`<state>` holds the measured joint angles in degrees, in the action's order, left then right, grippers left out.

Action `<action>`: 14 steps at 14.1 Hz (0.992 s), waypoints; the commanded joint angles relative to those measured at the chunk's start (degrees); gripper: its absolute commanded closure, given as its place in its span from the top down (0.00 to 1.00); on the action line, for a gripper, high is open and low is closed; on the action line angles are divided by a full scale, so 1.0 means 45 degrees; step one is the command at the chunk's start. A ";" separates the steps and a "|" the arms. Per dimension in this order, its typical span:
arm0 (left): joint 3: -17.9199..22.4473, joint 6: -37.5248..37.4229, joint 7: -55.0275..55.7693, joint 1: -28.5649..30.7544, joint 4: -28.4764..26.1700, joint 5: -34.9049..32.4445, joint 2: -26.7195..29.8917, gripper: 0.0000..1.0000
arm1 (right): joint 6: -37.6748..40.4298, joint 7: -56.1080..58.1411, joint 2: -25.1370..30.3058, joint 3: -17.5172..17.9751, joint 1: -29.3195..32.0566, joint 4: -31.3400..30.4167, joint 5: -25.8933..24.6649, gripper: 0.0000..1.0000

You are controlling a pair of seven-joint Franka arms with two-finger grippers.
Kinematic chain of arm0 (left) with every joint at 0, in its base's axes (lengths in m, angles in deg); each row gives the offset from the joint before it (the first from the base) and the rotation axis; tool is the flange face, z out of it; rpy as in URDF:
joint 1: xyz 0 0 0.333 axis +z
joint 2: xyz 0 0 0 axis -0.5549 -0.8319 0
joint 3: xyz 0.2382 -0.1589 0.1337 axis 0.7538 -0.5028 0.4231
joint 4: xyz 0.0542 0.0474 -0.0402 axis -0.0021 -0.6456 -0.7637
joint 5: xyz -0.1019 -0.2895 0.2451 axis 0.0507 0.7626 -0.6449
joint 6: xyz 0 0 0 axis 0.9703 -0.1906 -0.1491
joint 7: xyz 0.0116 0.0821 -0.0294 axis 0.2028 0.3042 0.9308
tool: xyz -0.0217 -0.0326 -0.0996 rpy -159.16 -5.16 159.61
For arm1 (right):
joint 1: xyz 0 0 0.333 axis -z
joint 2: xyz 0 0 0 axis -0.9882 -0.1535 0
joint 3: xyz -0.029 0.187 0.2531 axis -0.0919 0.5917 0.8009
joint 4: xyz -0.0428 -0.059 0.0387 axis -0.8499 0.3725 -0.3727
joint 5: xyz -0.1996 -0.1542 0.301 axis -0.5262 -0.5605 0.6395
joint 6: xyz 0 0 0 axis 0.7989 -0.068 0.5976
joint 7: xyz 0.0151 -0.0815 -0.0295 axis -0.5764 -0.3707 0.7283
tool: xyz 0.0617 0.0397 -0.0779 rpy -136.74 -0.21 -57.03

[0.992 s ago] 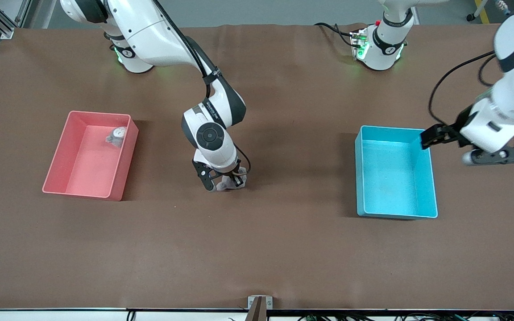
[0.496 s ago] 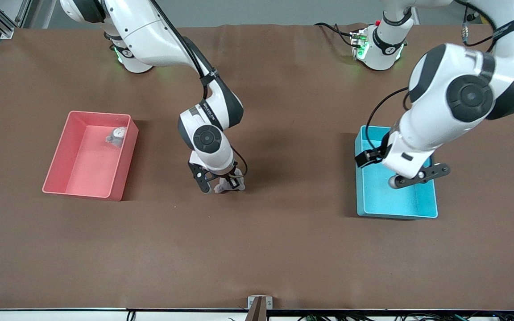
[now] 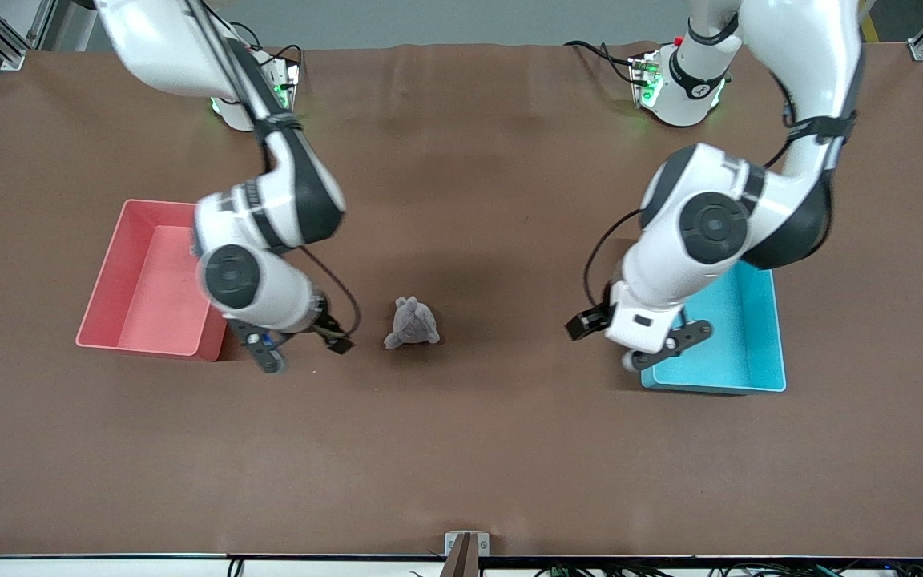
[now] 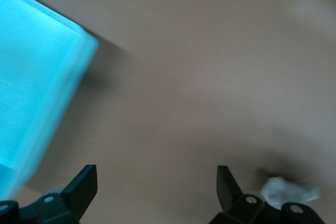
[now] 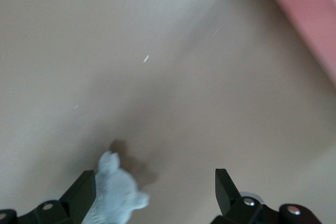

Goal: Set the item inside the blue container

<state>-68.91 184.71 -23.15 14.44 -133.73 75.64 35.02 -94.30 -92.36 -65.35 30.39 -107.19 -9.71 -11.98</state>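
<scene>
Mid-table lay grey plush toy (image 3: 412, 323), ungripped. Left gripper (image 3: 644, 346) hung over blue container (image 3: 758, 353) corner, fingers apart; right gripper (image 3: 301, 353) beside pink bin (image 3: 109, 280), fingers apart. Risk: arms colliding if both reached for toy.

— We see the right gripper (image 3: 301, 353) spread wide over bare table, with the grey plush toy (image 3: 412, 324) sitting free just beside it and the pink bin (image 3: 109, 312) close on its flank toward the right arm's end.

— And the left gripper (image 3: 642, 340)?

— We've got it over the corner of the blue container (image 3: 750, 353) that faces the toy; the toy lies well apart from it.
</scene>
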 commanded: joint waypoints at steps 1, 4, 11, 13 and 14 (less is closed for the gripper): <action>0.0089 0.1530 0.1913 -0.1302 0.1170 0.0093 -0.1446 1.00 | -0.0202 0.2199 0.2046 0.0219 0.1344 -0.2630 0.0034 1.00; 0.0089 0.4518 0.3806 -0.2376 0.1171 0.0093 -0.2423 1.00 | -0.0203 0.4312 0.3299 0.0219 0.3080 -0.4623 0.0034 1.00; 0.0284 0.6731 0.5980 -0.4352 0.2225 0.0054 -0.4710 0.98 | -0.3163 0.5489 0.4766 0.0200 0.5391 -0.9153 -0.0102 1.00; 0.0343 0.6831 0.5980 -0.4488 0.2225 0.0015 -0.5100 0.94 | -0.3970 0.5431 0.4690 0.0200 0.5527 -0.9940 0.0014 1.00; 0.0672 0.7103 0.5980 -0.4740 0.2245 0.0034 -0.5276 0.87 | -0.3972 0.5431 0.4631 0.0200 0.5838 -0.9981 0.0034 1.00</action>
<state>-68.00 215.22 3.33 -5.33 -125.89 75.64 13.71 -110.31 -67.75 -47.25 30.13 -83.45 -50.59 -12.03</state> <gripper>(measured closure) 0.057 0.000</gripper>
